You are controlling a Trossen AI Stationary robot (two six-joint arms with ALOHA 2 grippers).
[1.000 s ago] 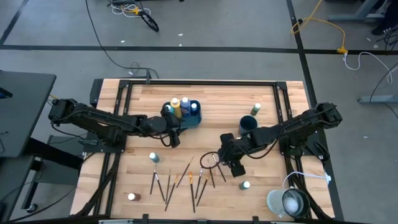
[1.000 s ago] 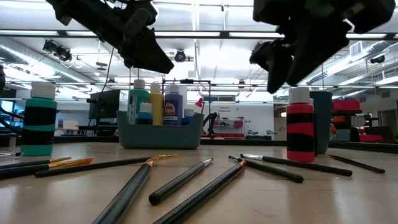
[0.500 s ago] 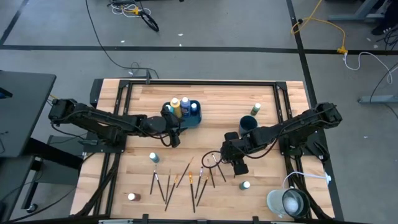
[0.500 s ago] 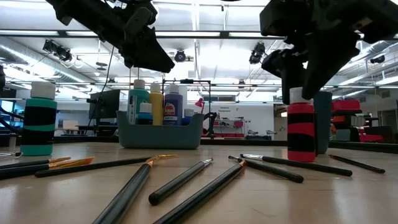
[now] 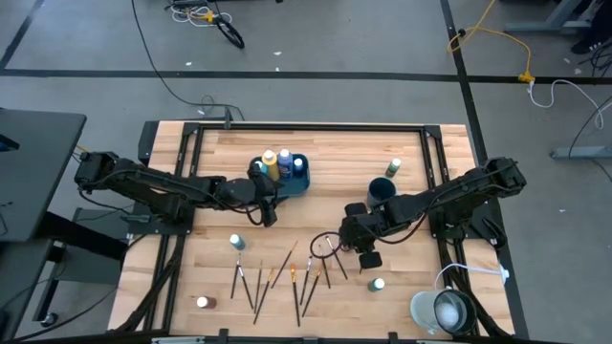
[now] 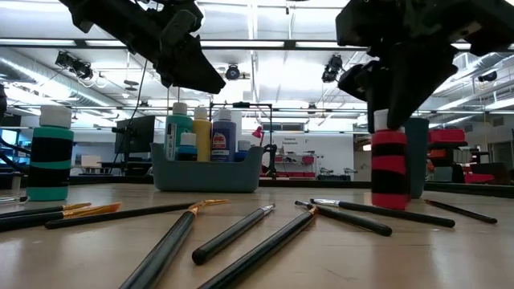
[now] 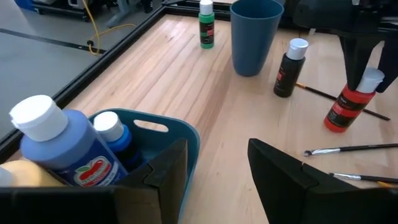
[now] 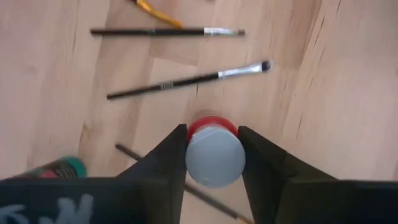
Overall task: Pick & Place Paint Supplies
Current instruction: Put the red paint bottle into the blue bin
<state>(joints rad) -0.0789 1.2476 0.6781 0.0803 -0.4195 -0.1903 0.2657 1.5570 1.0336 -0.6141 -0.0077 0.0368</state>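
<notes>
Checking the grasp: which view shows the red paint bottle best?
The left wrist view: the whole red bottle stands upright with the right gripper at its cap. The right wrist view shows only its cap, the low view its body; the high view hides it.

a pale wooden table (image 5: 325, 153) with a black metal frame along its edges stands on a grey concrete floor (image 5: 316, 38). black tape lines (image 5: 287, 74) cross the floor beyond the table's far edge. a yellow cable (image 5: 497, 43) and a black cable (image 5: 153, 57) lie loose on the floor. a dark desk (image 5: 29, 162) sits off the table's left edge. level across the table, long ceiling lights (image 6: 265, 44) glow over a wide workshop with benches and equipment (image 6: 297, 160).
</notes>
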